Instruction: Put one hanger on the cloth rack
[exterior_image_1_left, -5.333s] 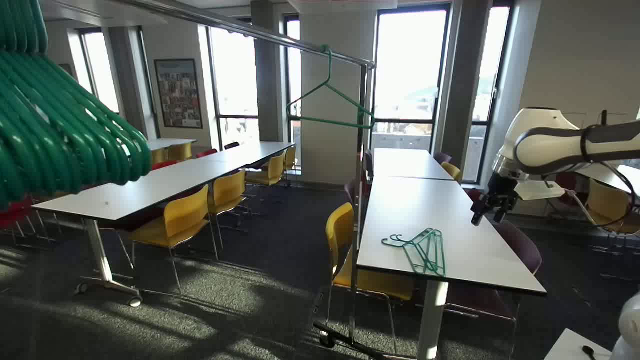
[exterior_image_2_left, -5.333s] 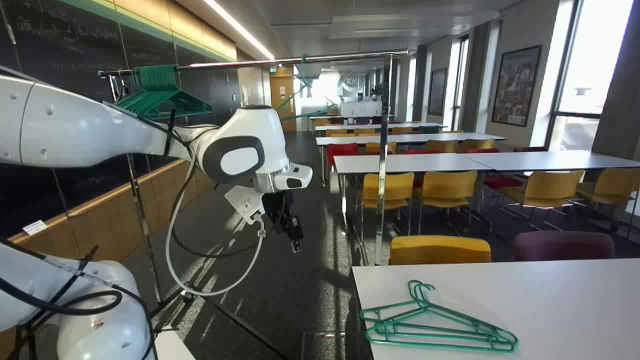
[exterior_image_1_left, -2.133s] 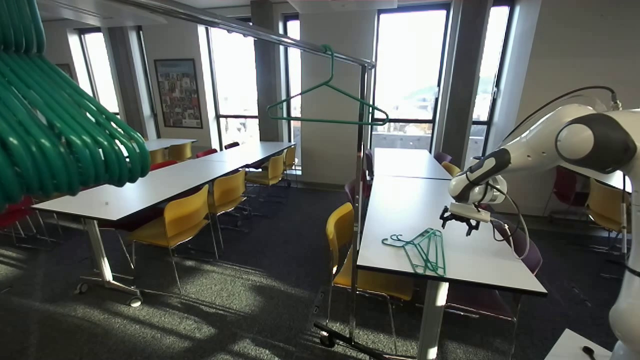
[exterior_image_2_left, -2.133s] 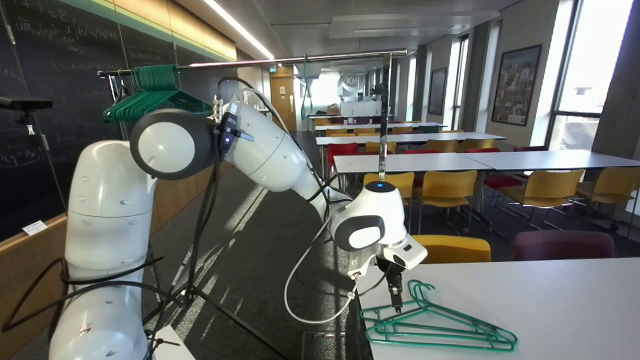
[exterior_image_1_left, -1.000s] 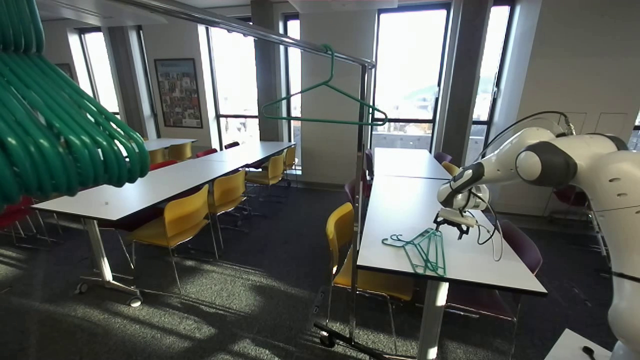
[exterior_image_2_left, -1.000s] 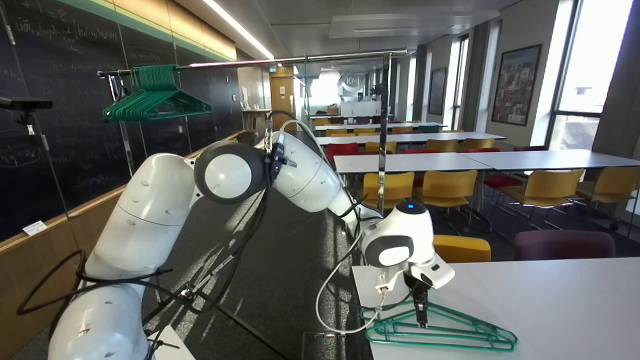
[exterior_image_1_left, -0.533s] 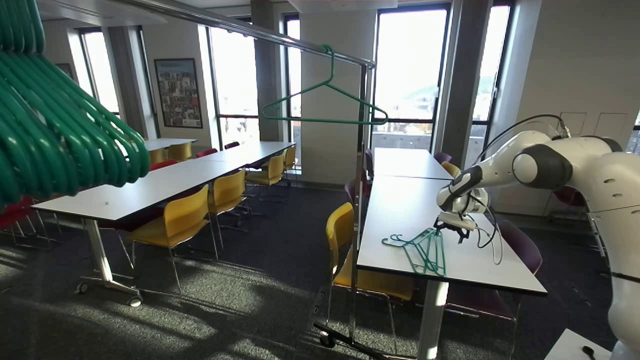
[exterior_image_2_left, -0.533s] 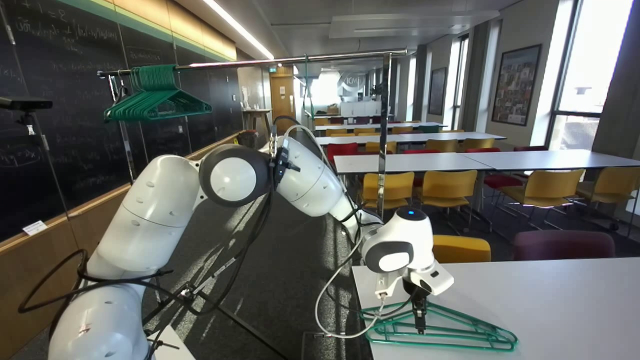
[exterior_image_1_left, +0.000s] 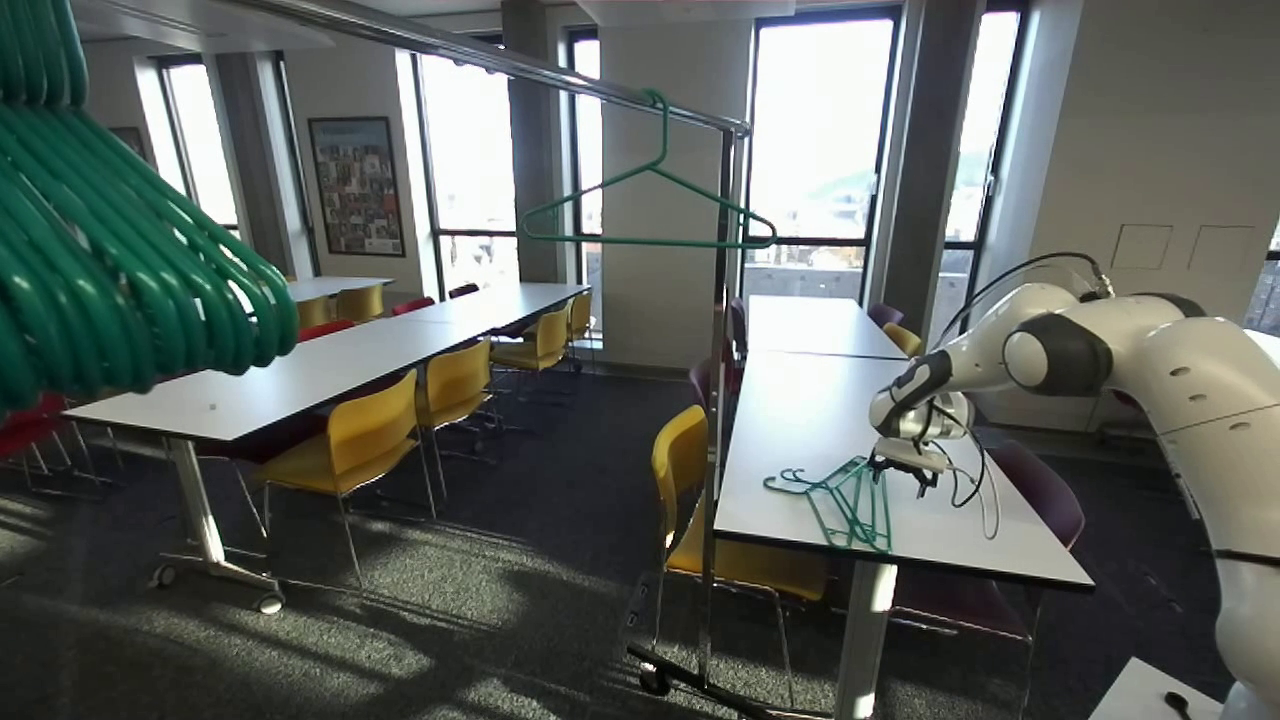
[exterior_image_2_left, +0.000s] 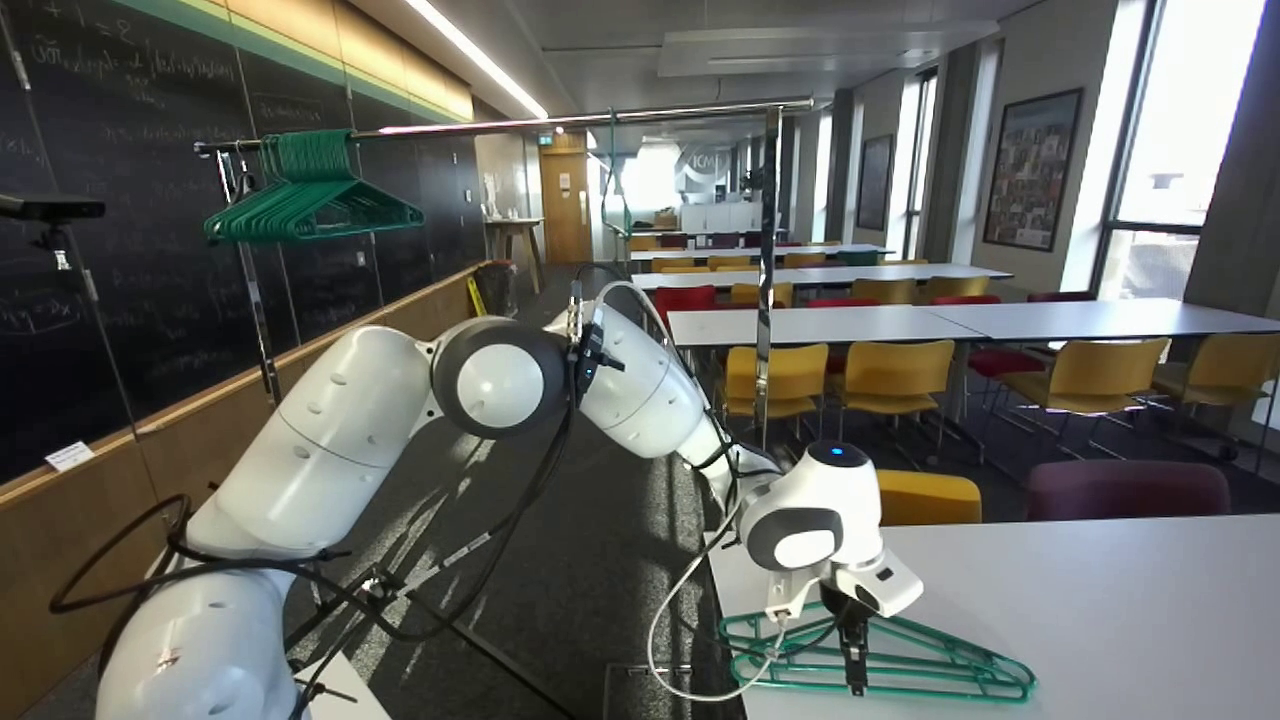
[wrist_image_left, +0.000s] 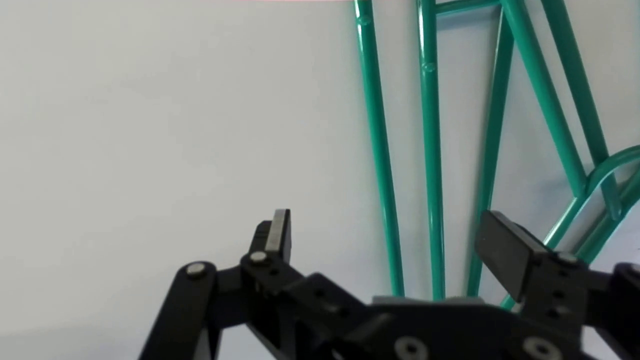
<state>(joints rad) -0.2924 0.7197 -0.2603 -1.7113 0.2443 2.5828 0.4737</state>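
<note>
Several green hangers (exterior_image_1_left: 868, 490) lie overlapped on the white table; the hanger (wrist_image_left: 380, 145) with its long straight tube shows large in the wrist view. My gripper (wrist_image_left: 385, 220) stands open over them, jaws wide apart. Two green tubes run through the gap between its fingers, and a third passes behind the finger (wrist_image_left: 505, 250) at the right. Nothing is gripped. From an exterior view my gripper (exterior_image_2_left: 857, 688) points down at the hangers, hiding part of them. The cloth rack (exterior_image_2_left: 690, 113) stands beyond the table, a lone hanging hanger (exterior_image_1_left: 640, 242) on its bar.
A tight bunch of green hangers (exterior_image_2_left: 315, 200) hangs at one end of the rack's bar. The rack's upright (exterior_image_1_left: 718, 330) rises beside the white table (exterior_image_1_left: 800, 400). A yellow chair (exterior_image_1_left: 685, 450) and a purple chair (exterior_image_1_left: 1040, 490) flank that table.
My arm has swung in over the table and the gripper has come down over the hangers, sinking slightly further in the last half second. The lone hanging hanger has turned on the bar.
</note>
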